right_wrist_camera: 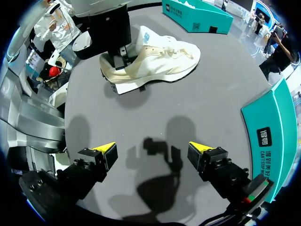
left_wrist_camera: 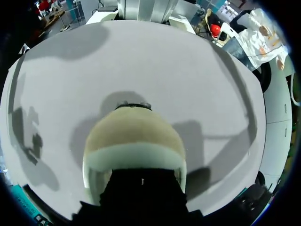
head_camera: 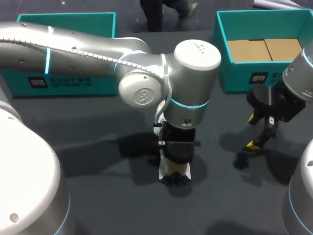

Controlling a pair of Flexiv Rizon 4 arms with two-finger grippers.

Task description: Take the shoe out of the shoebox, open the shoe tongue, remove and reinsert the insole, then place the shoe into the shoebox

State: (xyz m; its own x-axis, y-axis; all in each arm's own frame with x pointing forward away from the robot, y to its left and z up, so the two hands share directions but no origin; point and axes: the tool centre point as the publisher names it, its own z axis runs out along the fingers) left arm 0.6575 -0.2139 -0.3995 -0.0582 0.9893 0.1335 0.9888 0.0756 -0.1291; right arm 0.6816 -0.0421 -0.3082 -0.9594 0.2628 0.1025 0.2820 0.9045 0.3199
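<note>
Only your right wrist view shows the whole cream sneaker [right_wrist_camera: 157, 59], lying on the counter [right_wrist_camera: 221, 89] outside the shoebox [right_wrist_camera: 275, 127]. In the head view your left arm hides most of it. Your left gripper [right_wrist_camera: 118, 63] is at the sneaker's heel, and it is pinching. Your right gripper [right_wrist_camera: 153, 151] hangs spread wide.

My head camera sits above and behind me, looking down on the table [head_camera: 98, 191]; my left wrist camera faces downward, very close over the shoe [left_wrist_camera: 134, 136]; my right wrist camera hangs farther off, looking across the table at the same shoe [right_wrist_camera: 160, 61]; all three views share it.
</note>
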